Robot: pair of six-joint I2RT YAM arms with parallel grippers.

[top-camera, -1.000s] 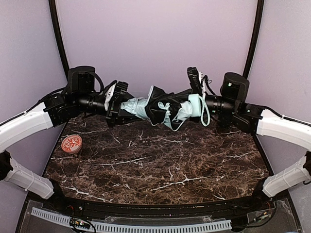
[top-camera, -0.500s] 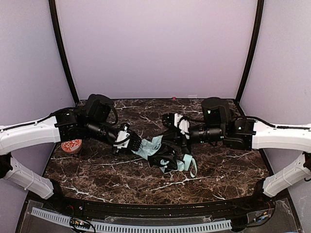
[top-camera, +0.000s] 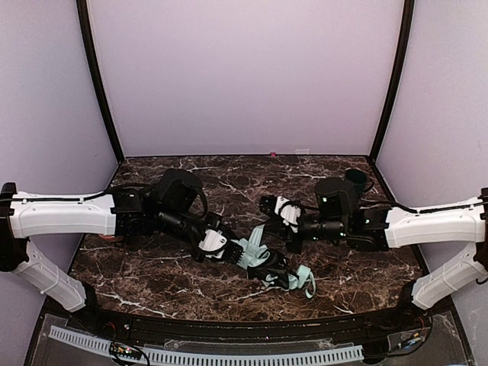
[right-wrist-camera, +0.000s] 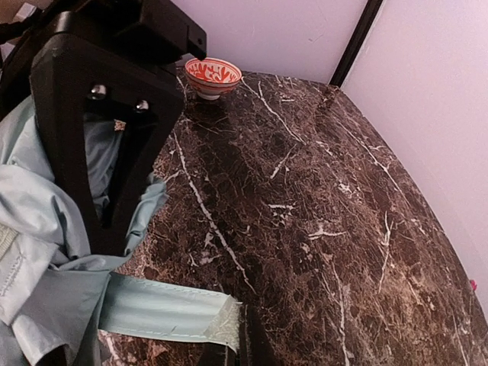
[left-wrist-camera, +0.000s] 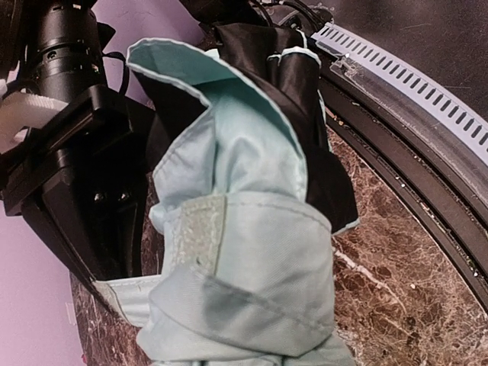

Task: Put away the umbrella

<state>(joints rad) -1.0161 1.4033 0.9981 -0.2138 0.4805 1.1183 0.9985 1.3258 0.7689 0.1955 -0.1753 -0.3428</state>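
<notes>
The umbrella (top-camera: 263,261) is held folded above the marble table (top-camera: 358,267) near the front middle, pale mint fabric with black lining, its handle and strap loop (top-camera: 305,278) at the right end. My left gripper (top-camera: 219,247) is shut on its left end; mint fabric (left-wrist-camera: 244,259) fills the left wrist view and hides the fingers. My right gripper (top-camera: 273,217) is just behind the umbrella, shut on the velcro end of its mint closing strap (right-wrist-camera: 171,311), which is stretched flat well above the table.
A red patterned bowl (right-wrist-camera: 212,75) stands at the table's left side, hidden behind my left arm in the top view. A dark mug (top-camera: 354,177) stands at the back right. The slotted rail (top-camera: 229,354) runs along the front edge.
Both arms have come almost straight down with the umbrella, from high up to lower above the table. The umbrella is still held above the marble.
</notes>
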